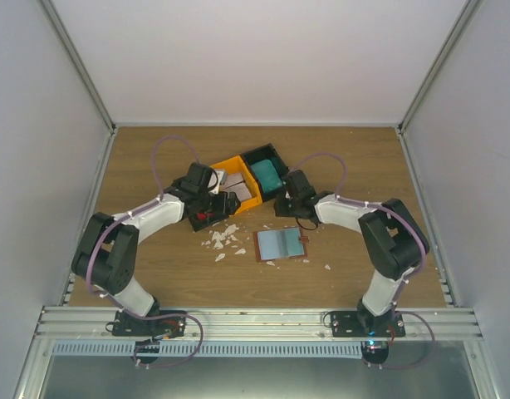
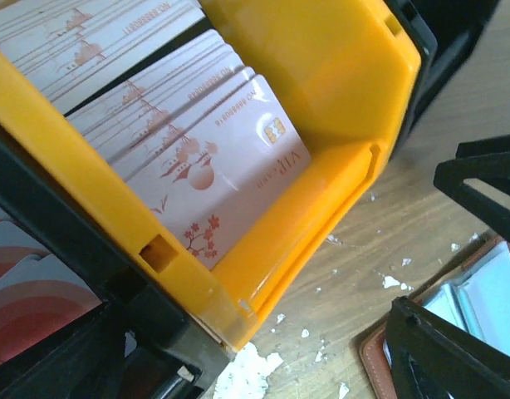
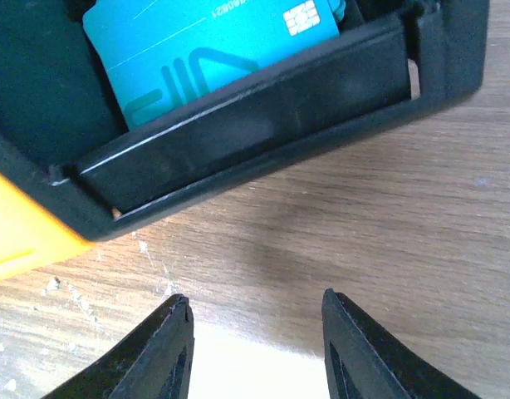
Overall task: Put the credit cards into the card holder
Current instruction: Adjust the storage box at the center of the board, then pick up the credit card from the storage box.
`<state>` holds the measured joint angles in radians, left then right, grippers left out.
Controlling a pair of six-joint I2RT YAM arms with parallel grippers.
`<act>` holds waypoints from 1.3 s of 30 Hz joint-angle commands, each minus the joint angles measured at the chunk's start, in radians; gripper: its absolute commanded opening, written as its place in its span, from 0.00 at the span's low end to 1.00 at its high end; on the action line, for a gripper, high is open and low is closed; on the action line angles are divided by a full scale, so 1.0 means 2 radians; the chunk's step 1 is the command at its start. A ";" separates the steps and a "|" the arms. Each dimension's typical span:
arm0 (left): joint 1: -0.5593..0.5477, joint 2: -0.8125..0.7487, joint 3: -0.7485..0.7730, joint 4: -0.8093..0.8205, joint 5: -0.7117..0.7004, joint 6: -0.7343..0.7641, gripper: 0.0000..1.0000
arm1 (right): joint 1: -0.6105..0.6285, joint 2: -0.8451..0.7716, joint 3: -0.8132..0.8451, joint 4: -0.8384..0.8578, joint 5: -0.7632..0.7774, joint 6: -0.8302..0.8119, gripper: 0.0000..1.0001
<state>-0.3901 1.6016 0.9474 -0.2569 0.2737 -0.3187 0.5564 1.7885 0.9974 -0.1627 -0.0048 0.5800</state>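
The card holder (image 1: 280, 243) lies open on the table, a teal card showing inside; its brown edge (image 2: 373, 353) appears in the left wrist view. White-pinkish credit cards (image 2: 188, 133) fill the orange bin (image 2: 321, 75). Teal credit cards (image 3: 205, 50) lie in a black bin (image 3: 255, 125), and red ones (image 2: 31, 299) in another black bin. My left gripper (image 1: 215, 201) is open over the near corner of the orange bin, holding nothing. My right gripper (image 3: 259, 341) is open above bare wood just in front of the teal cards' bin, a bright glare between its fingers.
White scraps (image 1: 223, 239) are scattered on the wood between the bins and the card holder. The orange bin (image 1: 253, 193) and black bin (image 1: 263, 152) stand side by side mid-table. Grey walls enclose the table on three sides.
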 commanded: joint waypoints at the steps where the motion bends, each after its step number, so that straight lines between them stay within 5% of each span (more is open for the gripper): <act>1: -0.017 -0.026 0.004 0.018 -0.018 0.021 0.84 | -0.006 -0.038 -0.025 0.011 0.016 0.007 0.44; 8: -0.028 -0.043 0.067 -0.011 -0.029 0.068 0.77 | -0.006 -0.094 -0.077 0.022 -0.008 0.004 0.44; 13: -0.041 0.040 0.156 -0.072 -0.071 0.104 0.56 | -0.005 -0.112 -0.099 0.027 -0.034 0.002 0.43; 21: -0.045 0.168 0.272 -0.132 -0.150 0.140 0.43 | 0.004 -0.116 -0.117 0.025 -0.056 0.004 0.41; 24: -0.045 0.200 0.297 -0.150 -0.123 0.162 0.42 | 0.009 -0.117 -0.123 0.022 -0.057 0.006 0.40; 30: -0.051 0.232 0.321 -0.183 -0.102 0.198 0.58 | 0.015 -0.122 -0.130 0.020 -0.057 0.011 0.40; 39: -0.067 0.258 0.322 -0.205 -0.098 0.195 0.46 | 0.017 -0.109 -0.123 0.019 -0.054 0.010 0.40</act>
<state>-0.5129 2.0815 1.5711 -0.6292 0.0639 0.0643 0.5835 1.5688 0.7448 -0.1337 -0.1139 0.5926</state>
